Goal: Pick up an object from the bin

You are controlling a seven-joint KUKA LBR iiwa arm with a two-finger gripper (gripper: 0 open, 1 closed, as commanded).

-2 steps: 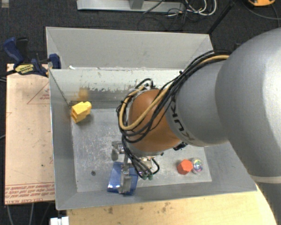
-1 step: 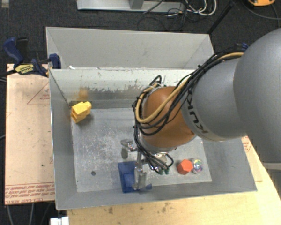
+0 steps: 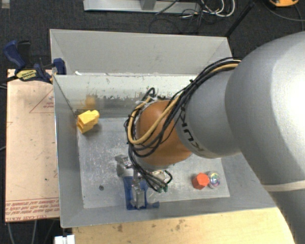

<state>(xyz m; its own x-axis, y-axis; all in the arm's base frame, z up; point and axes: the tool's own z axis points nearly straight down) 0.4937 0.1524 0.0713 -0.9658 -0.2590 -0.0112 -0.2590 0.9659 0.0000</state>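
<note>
Reaching in from the right of the frame, a big grey arm [image 3: 254, 100], with an orange cover [image 3: 160, 131] at the wrist and looped black and yellow cables [image 3: 142, 131] about it. Below the cover, at the lower middle of the frame, the gripper [image 3: 137, 189], down low over the floor of the grey bin [image 3: 91, 161]. Right under and about it, a blue thing [image 3: 128, 194], flat-looking, lying near the bin's lower wall and partly covered by the gripper. Touching it or merely over it: cannot tell. Jaws apart or together: cannot tell either. In the upper left of the bin, well apart, a yellow block [image 3: 88, 120] close to the left wall. In the lower right, a red lump [image 3: 200, 181] with a small shiny ball [image 3: 214, 180] just beside it.
</note>
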